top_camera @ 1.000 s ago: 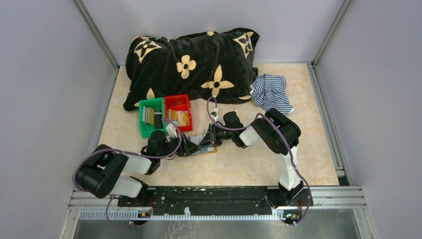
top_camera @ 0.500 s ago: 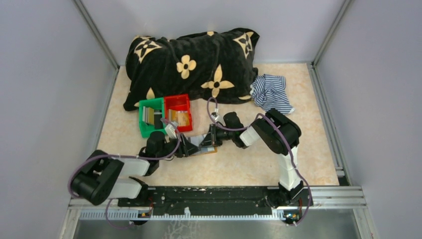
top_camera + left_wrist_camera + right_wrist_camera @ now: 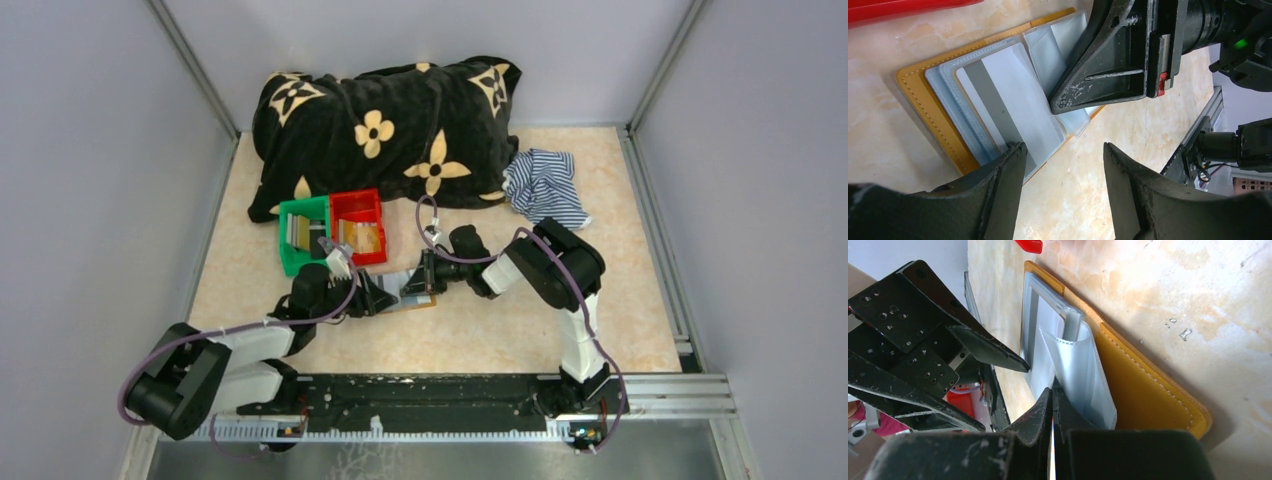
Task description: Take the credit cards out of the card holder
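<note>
left claw (image 3: pixel 1063 150): jaws well apart, nothing in them. It hangs low over the near edge of the holder, 1 finger right at the card's end.
card (image 3: pixel 1013 100): we can only make out 1 for sure, whitish with a grey stripe, lying flat in the sleeves on the holder's left half. Can't tell if it's partly out of its pocket.
holder (image 3: pixel 935 112): splayed open on the table (image 3: pixel 500 330) between the 2 claws, just in front of the red bin (image 3: pixel 357 222), tan outside down.
right claw (image 3: pixel 1053 392): fully closed, tips down on the grey-blue sleeves near the fold. Whether it's nipping a sleeve or just pressing, we can't tell.
handling: we'd guess the card is light, stiff and slick, the sleeves soft and floppy. The holder looks light enough to skid if not pinned.
where to grab: we'd go for the card's exposed short end and pull along the pocket, not up.
</note>
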Motion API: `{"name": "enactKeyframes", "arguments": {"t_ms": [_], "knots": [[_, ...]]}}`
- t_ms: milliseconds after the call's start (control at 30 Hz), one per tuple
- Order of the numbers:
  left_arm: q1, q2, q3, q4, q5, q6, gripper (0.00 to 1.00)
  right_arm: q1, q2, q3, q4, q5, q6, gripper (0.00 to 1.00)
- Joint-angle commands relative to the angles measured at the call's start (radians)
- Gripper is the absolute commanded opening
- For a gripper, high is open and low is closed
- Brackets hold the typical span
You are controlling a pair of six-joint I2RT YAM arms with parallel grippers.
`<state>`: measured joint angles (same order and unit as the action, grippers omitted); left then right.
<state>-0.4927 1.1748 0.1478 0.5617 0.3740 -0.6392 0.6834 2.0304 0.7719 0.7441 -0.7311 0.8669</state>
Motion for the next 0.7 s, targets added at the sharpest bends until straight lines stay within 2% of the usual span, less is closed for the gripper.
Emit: {"name": "enactKeyframes", "arguments": {"t_ms": [0,333,667], "knots": [[0.003,0.034,-0.024,0.007,-0.032,0.005,0.65,0.011,-0.004,-0.006,0.020,0.001,-0.021,0.00],[0.006,-0.121,0.021,-0.206,-0.109,0.073,0.65,0.010,0.011,-0.002,0.029,0.001,-0.016,0.00],[0.008,-0.022,-0.007,-0.084,-0.064,0.040,0.64,0.010,0.003,0.000,0.021,-0.006,-0.016,0.00]]}}
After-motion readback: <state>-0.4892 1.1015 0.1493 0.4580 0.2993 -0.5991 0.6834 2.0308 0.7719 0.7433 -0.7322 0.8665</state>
